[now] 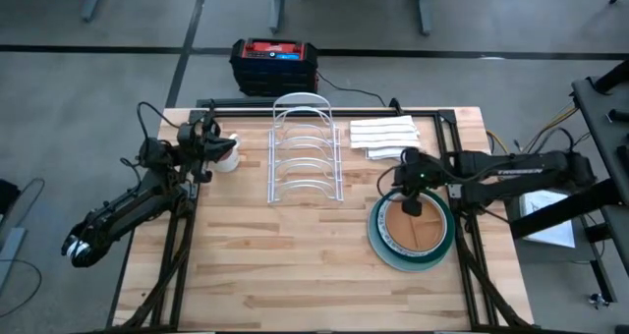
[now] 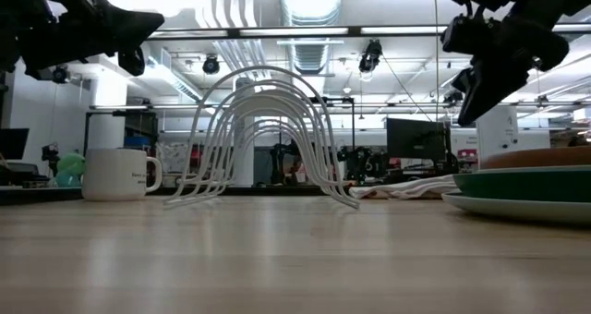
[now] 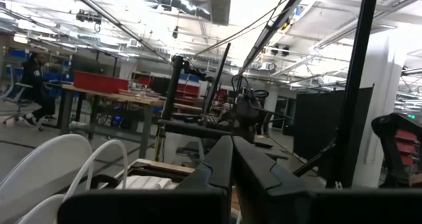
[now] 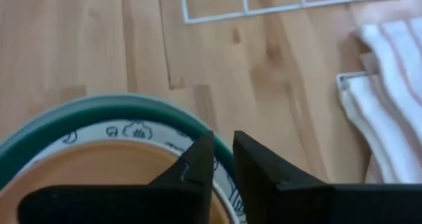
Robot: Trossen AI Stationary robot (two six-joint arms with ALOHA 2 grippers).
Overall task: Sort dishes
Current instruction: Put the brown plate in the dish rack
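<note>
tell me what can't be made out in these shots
- Plates under the tan-brown plate: the stack on the dark green plate hides them in the high view; only one patterned rim shows in the right wrist view.
- Right gripper: whether it touches the stack.

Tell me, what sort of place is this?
Probably a robotics lab or workshop: beyond the table are workbenches, a monitor and bare ceiling ducts, with a person seated far off.
</note>
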